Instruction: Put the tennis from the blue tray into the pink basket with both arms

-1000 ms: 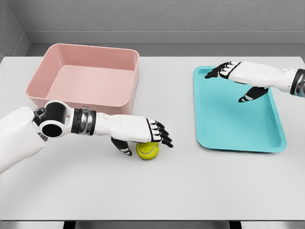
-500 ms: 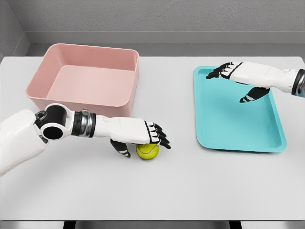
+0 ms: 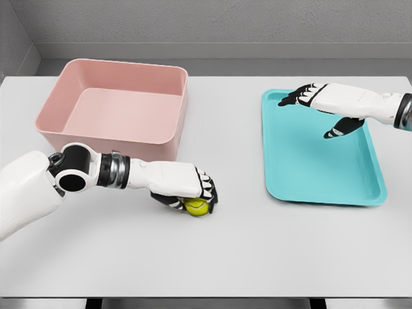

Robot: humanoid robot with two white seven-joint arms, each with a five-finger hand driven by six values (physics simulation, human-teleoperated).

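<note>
Ball: the small round yellow-green tennis ball (image 3: 197, 206) sits on the table, near the front and a bit left of the middle. It is not in the tray and not in the basket. Only a small part of it shows under the hand.

Left hand: the white left hand with black fingers (image 3: 187, 188) lies on top of the ball. Its fingers (image 3: 207, 188) are curled down over the ball and its thumb is tucked against the ball's left side, so it is gripping the ball. The ball and hand are low, at the table top.

Left arm: the white arm comes in from the near left and reaches to the right, just in front of the basket.

Basket: the big pink plastic basket with straight walls (image 3: 166, 134) stands at the far left of the table. The ball is just in front of its near right corner.

Tray: the flat blue-green plastic tray (image 3: 309, 174) lies on the right side, well apart from the ball.

Right hand: the white right hand with black fingers (image 3: 322, 103) hangs above the far end of the tray. Its fingers are spread loose and hold nothing.

Table: the flat white table (image 3: 244, 257) holds the basket, the tray and the ball.
</note>
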